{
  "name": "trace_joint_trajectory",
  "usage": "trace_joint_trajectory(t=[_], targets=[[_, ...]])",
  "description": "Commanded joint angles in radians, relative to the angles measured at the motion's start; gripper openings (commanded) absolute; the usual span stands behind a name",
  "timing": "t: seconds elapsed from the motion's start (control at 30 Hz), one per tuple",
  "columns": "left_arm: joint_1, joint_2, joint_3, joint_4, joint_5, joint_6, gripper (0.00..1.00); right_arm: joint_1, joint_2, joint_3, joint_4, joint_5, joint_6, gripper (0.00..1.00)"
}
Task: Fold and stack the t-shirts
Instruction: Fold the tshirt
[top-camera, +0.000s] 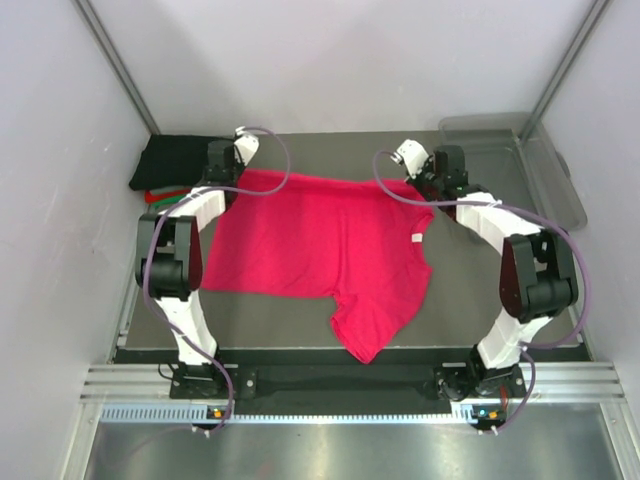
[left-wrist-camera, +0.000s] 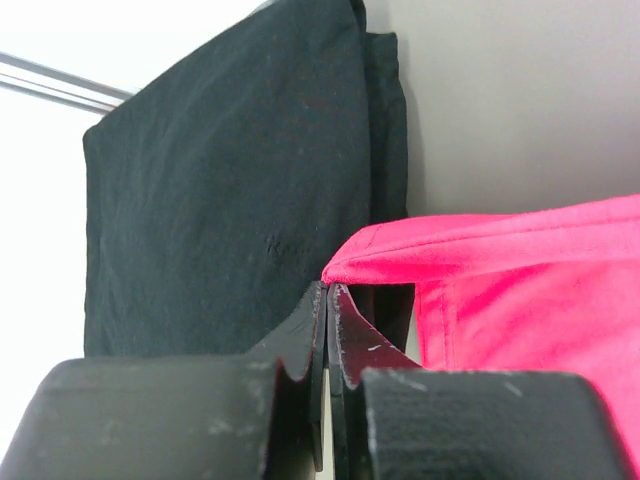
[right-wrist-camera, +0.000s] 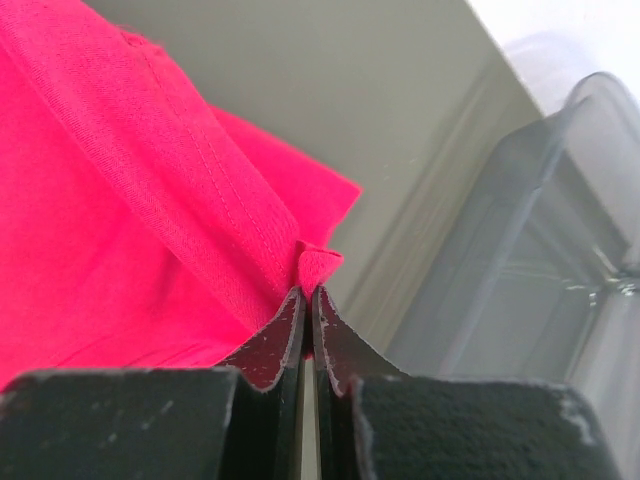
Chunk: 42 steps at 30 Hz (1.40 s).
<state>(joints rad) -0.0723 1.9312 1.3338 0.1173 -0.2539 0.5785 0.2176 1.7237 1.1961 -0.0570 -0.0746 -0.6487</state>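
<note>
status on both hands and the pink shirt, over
Both shut: left hand on pink shirt far-left corner, right hand on far-right corner. Shirt spread out, unfolded. Far left folded black shirt, far right clear bin, neither blocking.

spread t-shirt (top-camera: 320, 240) in the middle, folded t-shirts (top-camera: 172, 162) far left, bin (top-camera: 556, 175) far right

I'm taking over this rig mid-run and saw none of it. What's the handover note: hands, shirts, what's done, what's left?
Hands: left hand shut on the pink t-shirt at its far-left corner; right hand shut on its far-right corner.
Shirts: the pink one lies spread on the table, unfolded; the folded stack, black on top, sits at the far-left corner.
Done: stack begun.
Left: fold the pink one and add it to the stack.
</note>
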Motion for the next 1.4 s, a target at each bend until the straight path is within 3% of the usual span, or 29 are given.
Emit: trace_joint_trajectory(t=[0.0,0.67,1.37], targets=[[0.017,-0.078,-0.022,0.078,-0.005,0.001,0.00,-0.009,-0.102,-0.024,0.023,-0.040,0.032,0.00],[0.017,-0.072,-0.108,0.053,0.007,0.004,0.00,0.025,-0.193,-0.210,-0.006,-0.099,0.057,0.00],[0.025,-0.198,-0.257,0.048,0.035,0.001,0.00,0.031,-0.269,-0.314,-0.029,-0.145,0.061,0.00]])
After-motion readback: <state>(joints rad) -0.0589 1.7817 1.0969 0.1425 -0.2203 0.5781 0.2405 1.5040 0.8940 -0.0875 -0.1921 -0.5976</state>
